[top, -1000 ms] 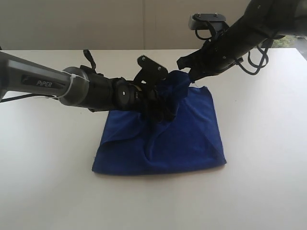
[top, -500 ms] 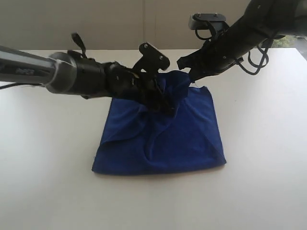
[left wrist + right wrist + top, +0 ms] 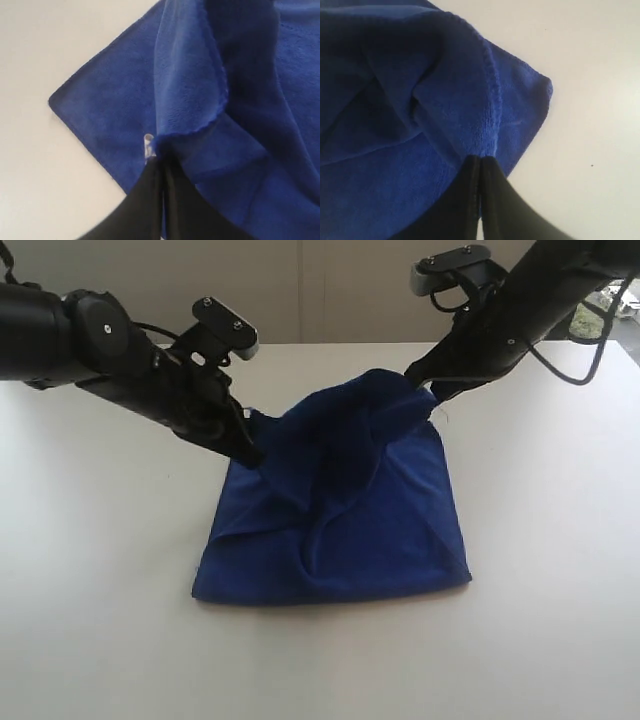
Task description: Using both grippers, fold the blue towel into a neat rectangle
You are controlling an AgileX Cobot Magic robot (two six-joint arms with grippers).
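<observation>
The black left gripper (image 3: 248, 452) at ten o'clock and black right gripper (image 3: 425, 383) at one o'clock pinch the soft blue towel (image 3: 370, 525) tight, maybe by its corners, to fold it.

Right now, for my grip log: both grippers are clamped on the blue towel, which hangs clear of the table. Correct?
No. The left gripper and right gripper are clamped on the blue towel, but only its far edge is raised; the exterior view shows the rest on the table.

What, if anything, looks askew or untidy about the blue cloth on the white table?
The royal-blue microfibre towel is bunched, not flat: the black left gripper and right gripper pinch its far edge up, so the middle sags in diagonal creases.
</observation>
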